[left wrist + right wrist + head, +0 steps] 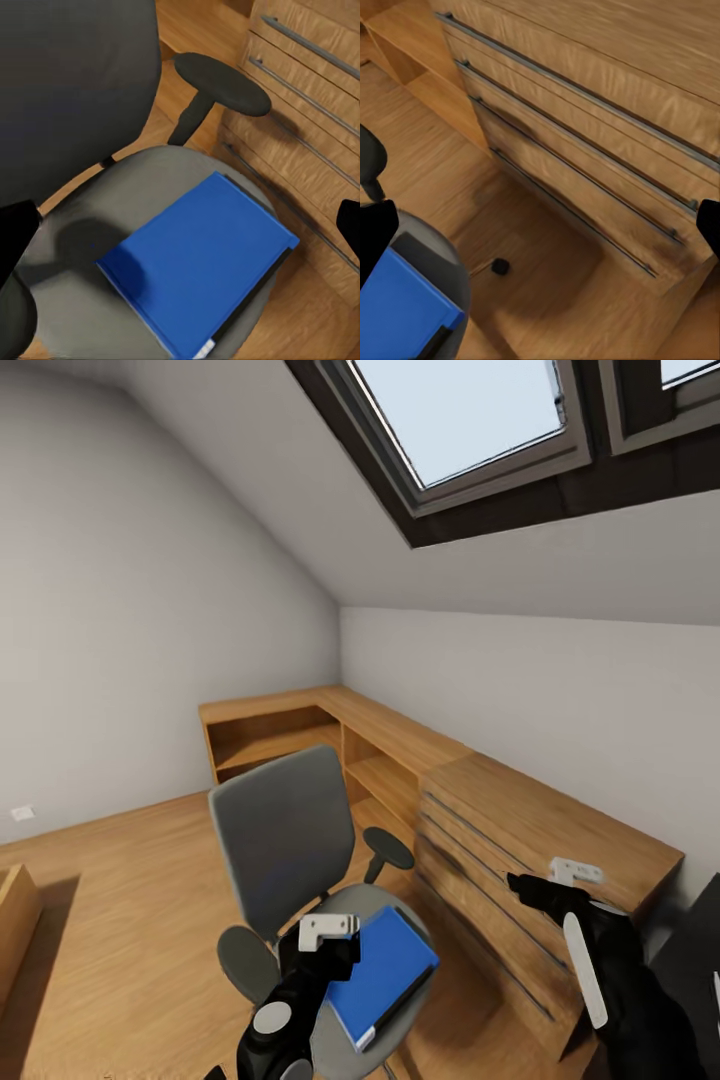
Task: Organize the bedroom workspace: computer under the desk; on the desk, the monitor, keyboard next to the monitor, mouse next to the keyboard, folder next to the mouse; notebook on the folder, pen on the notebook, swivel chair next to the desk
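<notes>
left arm (pixel 300 985) over folder (pixel 385 972), jaws spread

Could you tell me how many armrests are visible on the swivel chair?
2. One armrest sits on the swivel chair side facing the oak drawer cabinet; the other armrest is on the open-floor side, beside the left end effector.

Oak drawer unit (pixel 607 142) w/ long grey bar handles. Below it, plank floor (pixel 532 247) w/ a black castor (pixel 499 265). Blue folder (pixel 401 315) lies on swivel chair (pixel 439 262) seat, near its edge.
</notes>
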